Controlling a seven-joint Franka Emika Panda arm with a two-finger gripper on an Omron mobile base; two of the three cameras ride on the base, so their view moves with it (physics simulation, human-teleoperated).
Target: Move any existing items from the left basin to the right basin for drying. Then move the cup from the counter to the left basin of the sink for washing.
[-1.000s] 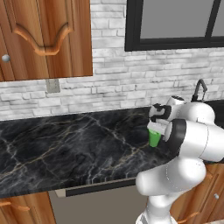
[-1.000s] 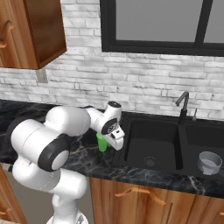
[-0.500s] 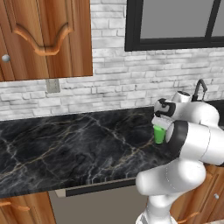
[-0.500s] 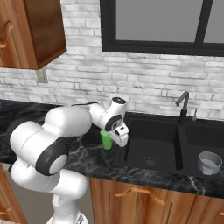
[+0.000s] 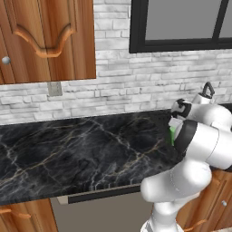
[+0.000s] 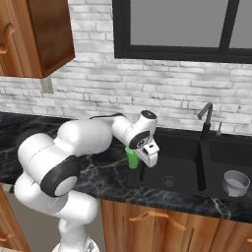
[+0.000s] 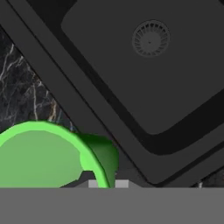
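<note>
With its fingers (image 6: 141, 170) pinching the small bright green plastic cup (image 6: 132, 157) at the black sink's (image 6: 197, 189) left edge, it probably needed to clear the rim before lowering.

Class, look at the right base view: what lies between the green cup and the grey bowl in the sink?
Between the cup and the bowl lie the left basin, bare but for its drain, and the divider.
</note>
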